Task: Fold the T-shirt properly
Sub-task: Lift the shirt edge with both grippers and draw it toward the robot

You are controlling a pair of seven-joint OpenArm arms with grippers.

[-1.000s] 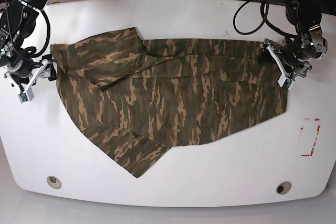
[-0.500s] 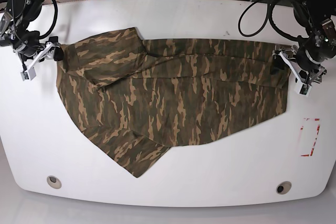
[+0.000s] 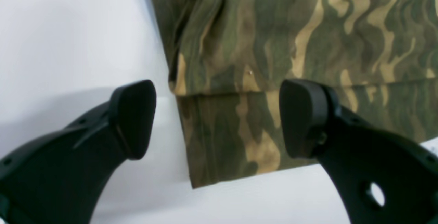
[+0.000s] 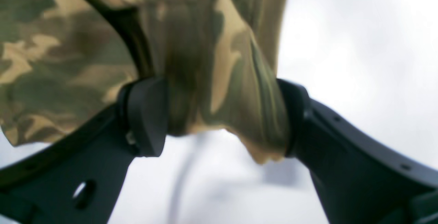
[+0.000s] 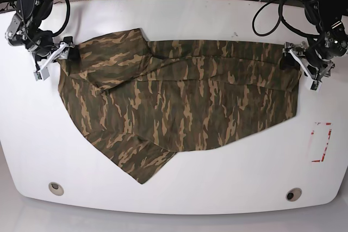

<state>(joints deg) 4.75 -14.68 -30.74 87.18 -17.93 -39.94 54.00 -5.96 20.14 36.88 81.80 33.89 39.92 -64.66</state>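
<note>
The camouflage T-shirt [image 5: 179, 99] lies spread across the white table [image 5: 217, 188], with one sleeve folded over at the upper left and another pointing to the front. My left gripper [image 5: 300, 68] is at the shirt's right edge. In the left wrist view it [image 3: 217, 114] is open, its fingers straddling a doubled hem corner of the shirt [image 3: 308, 39]. My right gripper [image 5: 53, 57] is at the shirt's upper left corner. In the right wrist view it [image 4: 222, 114] stands wide, with bunched cloth [image 4: 68, 46] filling the gap between its fingers.
A red-marked rectangle [image 5: 321, 141] sits on the table at the right. Two round holes [image 5: 55, 188] [image 5: 293, 194] lie near the front edge. Black cables [image 5: 272, 9] hang over the back right of the table.
My right gripper has moved down and inward onto the shirt's upper left corner. My left gripper has moved a little to the right and stayed at the shirt's right edge.
</note>
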